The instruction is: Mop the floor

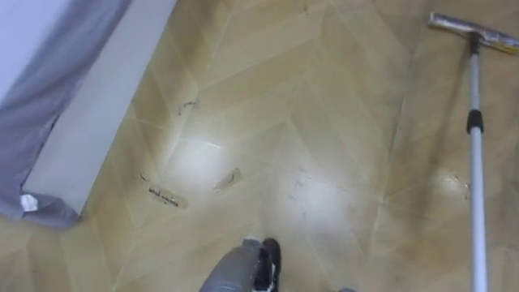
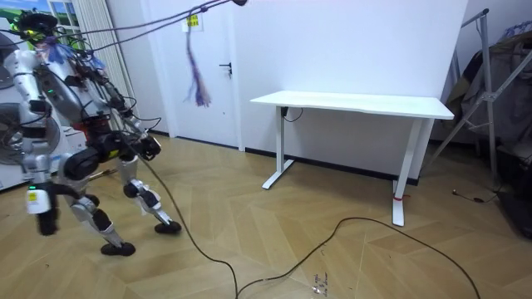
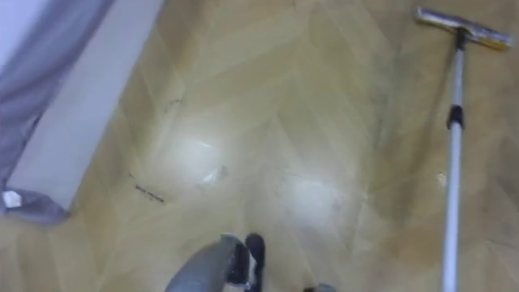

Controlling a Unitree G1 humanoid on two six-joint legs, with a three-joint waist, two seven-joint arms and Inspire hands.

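A mop lies along the right side of the wooden floor ahead of me. Its flat grey and yellow head [image 1: 474, 31] is at the far right. Its white pole [image 1: 476, 178] runs back toward me and leaves the picture at the lower right. A black collar [image 1: 474, 123] sits partway along the pole. In the room view I stand mid-stride at the room view's left, bent forward. My left hand [image 2: 39, 208] hangs low by my side there, and my right hand [image 2: 140, 148] is further back.
A white slab [image 1: 97, 105] draped with grey cloth [image 1: 40, 89] borders the floor on my left. Dark scuff marks [image 1: 162, 196] lie on the boards ahead. In the room view a white desk [image 2: 357, 103] stands by the far wall.
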